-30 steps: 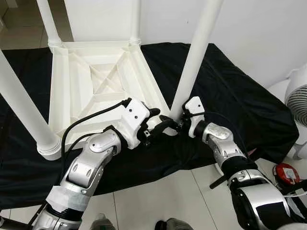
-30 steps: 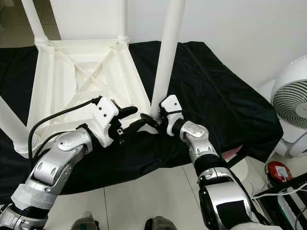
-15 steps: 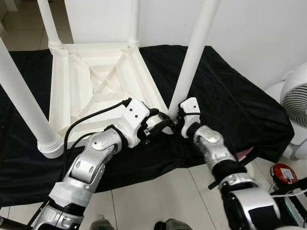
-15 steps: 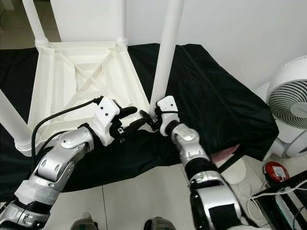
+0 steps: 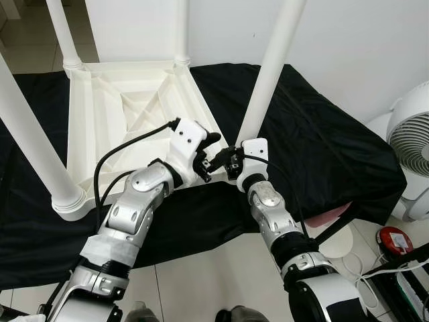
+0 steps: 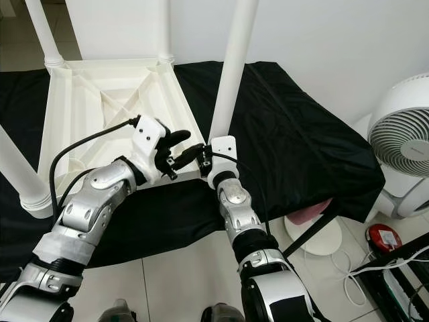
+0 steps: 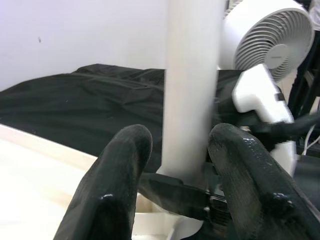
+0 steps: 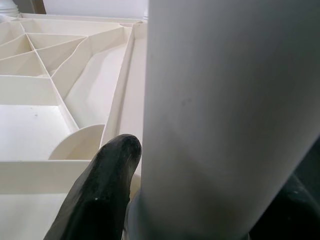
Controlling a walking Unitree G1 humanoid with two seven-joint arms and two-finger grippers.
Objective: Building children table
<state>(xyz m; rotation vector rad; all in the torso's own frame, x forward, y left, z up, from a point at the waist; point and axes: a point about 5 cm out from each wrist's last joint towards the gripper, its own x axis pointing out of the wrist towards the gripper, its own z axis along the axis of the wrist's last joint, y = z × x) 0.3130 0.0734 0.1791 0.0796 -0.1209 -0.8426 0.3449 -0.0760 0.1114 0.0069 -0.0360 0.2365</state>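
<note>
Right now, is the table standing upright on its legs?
No, the white table lies upside down on the black cloth, its legs pointing up.

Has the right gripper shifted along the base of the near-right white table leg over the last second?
Yes. The right gripper swung from the right side of the white plastic table leg round to its front, towards the left gripper and the upturned white tabletop.

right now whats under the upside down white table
A black cloth lies under the white table, spread past it on every side but the far one. Whatever the cloth covers is hidden. Both grippers, left and right, meet at the near leg.
</note>
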